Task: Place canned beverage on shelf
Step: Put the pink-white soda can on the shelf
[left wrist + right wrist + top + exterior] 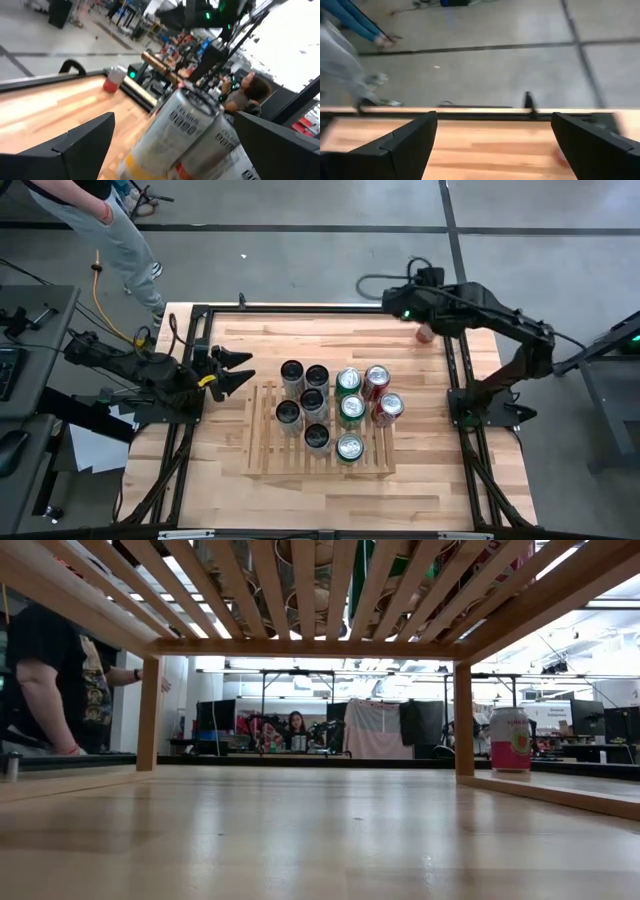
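The shelf [320, 430], a flat rack of light-wood slats, lies mid-table and carries several upright cans: silver-dark ones [313, 402], green ones [351, 410] and red ones [389, 408]. A pink can [426, 333] stands alone on the tabletop near the far right, seen also in the low view [510, 740]. My left gripper [238, 370] is open, level, just left of the shelf, facing the silver cans [185, 130] without touching them. My right gripper [398, 302] is open, held high over the far right, beside the pink can; its fingers [415, 137] hold nothing.
A person [110, 230] stands on the floor past the table's far left corner. Black frame rails [460, 380] run along the table's left and right sides. Bare tabletop [330, 335] lies between the shelf and the far edge.
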